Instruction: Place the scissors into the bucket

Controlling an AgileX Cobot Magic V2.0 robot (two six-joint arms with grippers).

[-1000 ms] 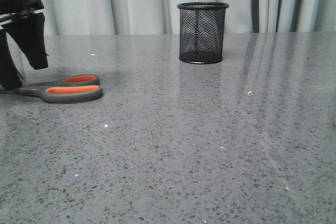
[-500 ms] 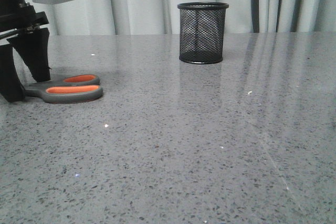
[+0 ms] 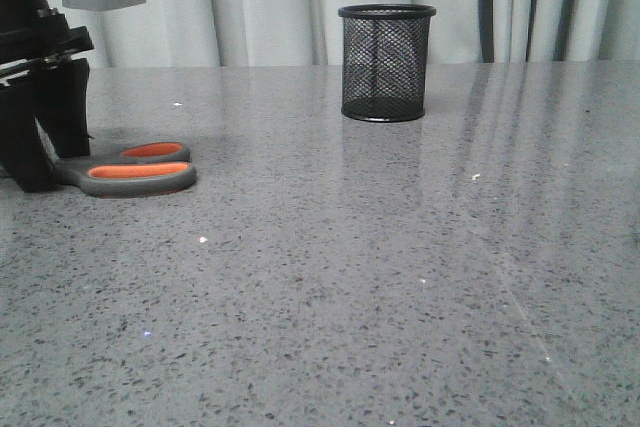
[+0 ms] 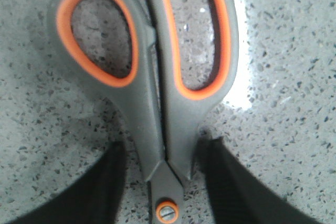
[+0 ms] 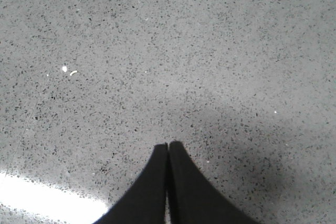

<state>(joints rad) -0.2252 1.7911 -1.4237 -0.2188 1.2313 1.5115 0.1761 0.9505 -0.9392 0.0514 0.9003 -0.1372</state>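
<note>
- Two fingers of my left claw [image 4: 163,182] have narrowed over the last second and dropped to the table [image 3: 400,277], bracketing the scissors' [image 3: 135,169] neck by the pivot.
- That puts me at the grasp; nothing is lifted yet.
- Left claw: spread, fingers [image 4: 100,187] just beside the handles on each side; I can't tell if they touch.
- Scissors lie flat near the left edge; the bucket [image 3: 385,62] stands well apart, toward the far edge, upright.
- Right claw [image 5: 168,153]: pressed together, holding nothing, over bare table.
</note>
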